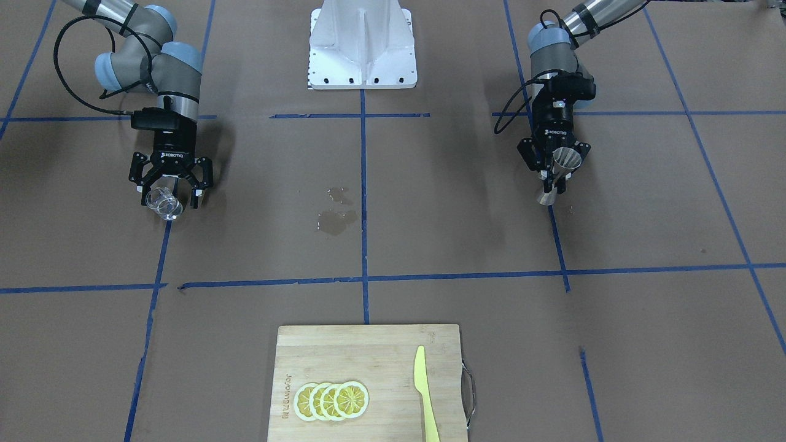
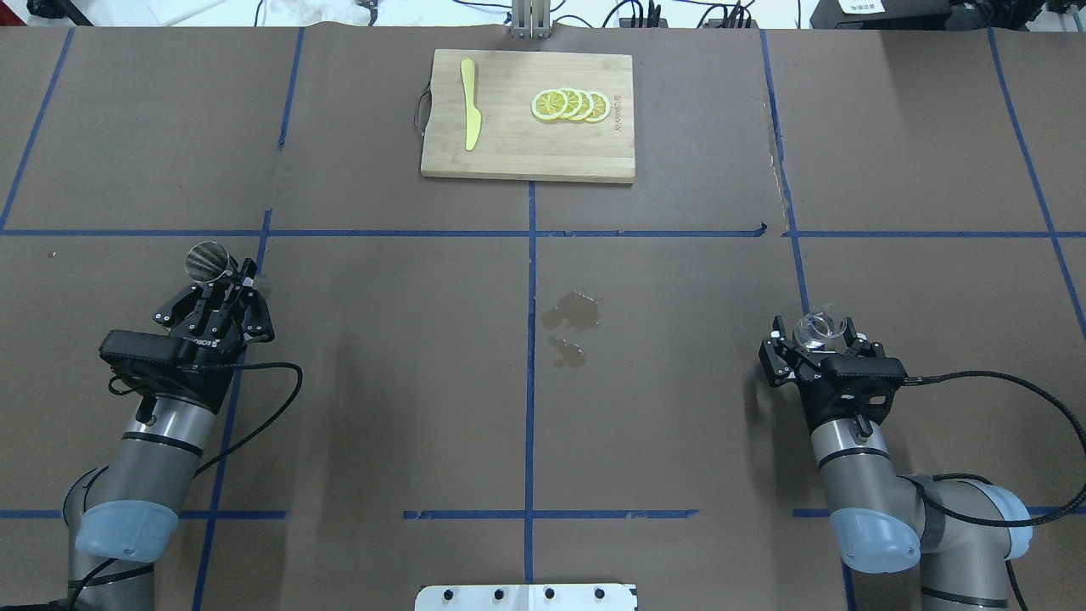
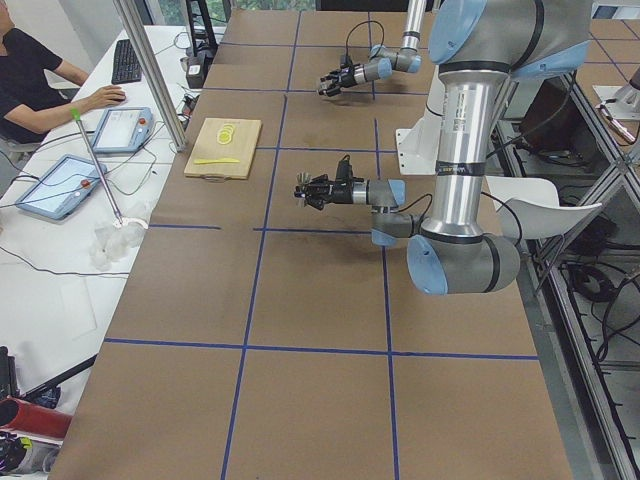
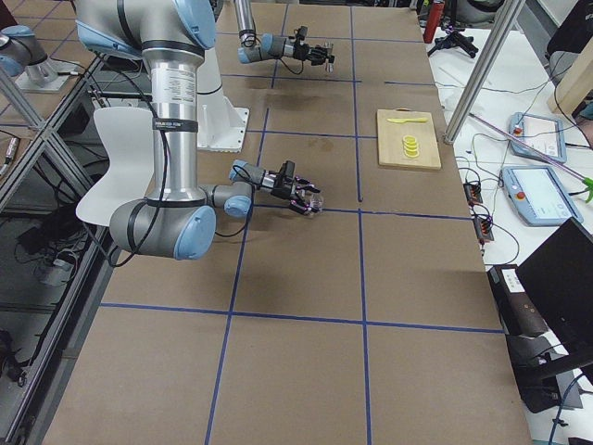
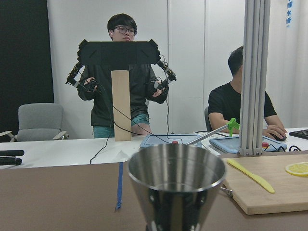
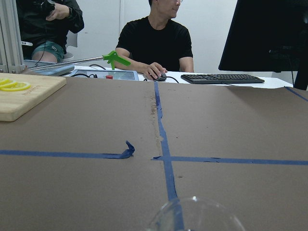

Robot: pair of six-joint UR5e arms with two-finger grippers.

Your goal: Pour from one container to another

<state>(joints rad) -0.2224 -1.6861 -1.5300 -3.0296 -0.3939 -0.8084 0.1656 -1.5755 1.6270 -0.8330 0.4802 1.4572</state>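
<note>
The glass cup (image 1: 163, 202) stands upright on the robot's right side of the table (image 2: 382, 382), directly between the jaws of the right gripper (image 2: 816, 335). These jaws are spread on both sides of it, and a narrow gap seems to show at each side, so this pincer looks open and not gripping. The cup lies straight ahead of that wrist, its long axis vertical and its mouth up; in the right wrist view only its rim shows, at the bottom edge. The jigger (image 1: 560, 169) is on the opposite side, also upright, and the left gripper (image 2: 233, 280) is closed on its narrow waist. Its foot is clear of the table. The 2 containers are well apart, and each arm is clearly the nearer one to its own container. I judge that the pour needs the right jaws to close first, then the cup must travel across toward the jigger. Between them the brown paper gives wide room, with only a wet patch (image 2: 573, 312) near the centre line. The cutting board (image 2: 509, 144) with 4 lemon slices (image 2: 570, 105) and a yellow knife (image 2: 469, 102) lies at the far edge, well away from that path.
</note>
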